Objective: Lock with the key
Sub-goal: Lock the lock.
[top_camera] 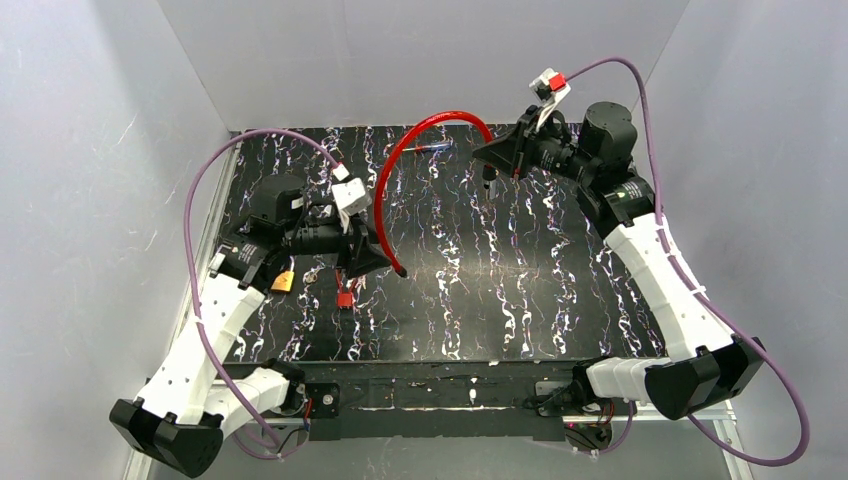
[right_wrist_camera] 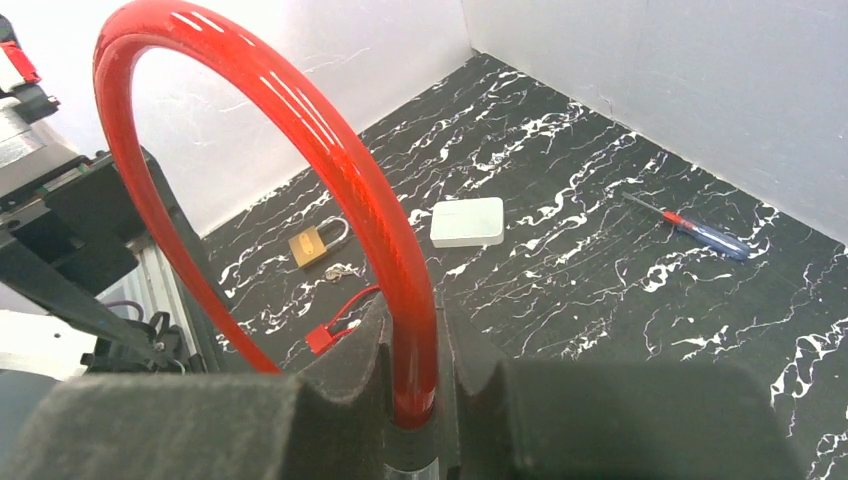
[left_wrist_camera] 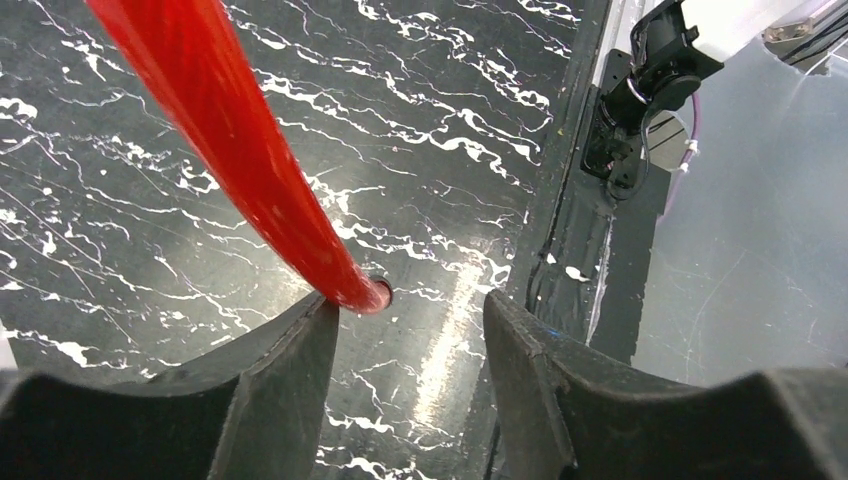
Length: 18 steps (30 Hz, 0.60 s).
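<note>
Cable [right_wrist_camera: 330, 150], glossy red and thick, bends in one tall arch over the black, white-veined table [right_wrist_camera: 560, 300]. The right gripper [right_wrist_camera: 412, 330] is clamped on it just above its dark end piece. Its other end comes down at the left gripper [left_wrist_camera: 405, 320], whose jaws stand apart. The red tip sits just beside one finger [left_wrist_camera: 290, 370] and is not pinched. One brass padlock [right_wrist_camera: 312, 246] with a silver shackle lies flat on the table, seen through the arch on the left arm's side of the cable. A small metal piece beside it may be the key, too small to tell. One red tag [right_wrist_camera: 320, 338] on a red cord lies near the cable's free end. One white box [right_wrist_camera: 466, 221] lies just past the cable. One blue-and-red screwdriver [right_wrist_camera: 700, 232] lies on the cable's opposite side from the padlock.
</note>
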{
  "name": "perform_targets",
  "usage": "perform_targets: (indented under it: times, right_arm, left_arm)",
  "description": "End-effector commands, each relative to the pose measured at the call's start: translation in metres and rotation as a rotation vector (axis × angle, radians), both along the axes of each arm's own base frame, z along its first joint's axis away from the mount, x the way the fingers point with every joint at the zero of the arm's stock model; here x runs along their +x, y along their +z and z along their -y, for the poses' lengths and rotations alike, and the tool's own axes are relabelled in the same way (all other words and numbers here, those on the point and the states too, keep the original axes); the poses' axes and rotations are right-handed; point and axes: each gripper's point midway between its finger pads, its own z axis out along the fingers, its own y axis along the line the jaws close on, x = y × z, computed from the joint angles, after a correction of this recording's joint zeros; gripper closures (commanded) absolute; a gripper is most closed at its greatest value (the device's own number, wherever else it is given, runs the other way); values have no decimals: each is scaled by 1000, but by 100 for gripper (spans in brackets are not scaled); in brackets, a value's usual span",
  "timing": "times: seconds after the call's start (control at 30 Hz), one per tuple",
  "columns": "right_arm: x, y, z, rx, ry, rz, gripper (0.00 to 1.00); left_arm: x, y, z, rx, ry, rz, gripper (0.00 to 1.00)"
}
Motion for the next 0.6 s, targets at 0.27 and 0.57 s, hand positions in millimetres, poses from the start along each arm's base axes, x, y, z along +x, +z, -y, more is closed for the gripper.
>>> perform_targets:
  times: [0.27, 0.57]
  right_arm:
    - [-15, 70, 4, 137, 29, 124, 99]
    - [15, 25, -1, 235, -16, -65, 99]
  left_arm:
    - [13, 11, 9, -64, 2, 52, 85]
    - [-7, 78, 29, -148, -15, 286, 100]
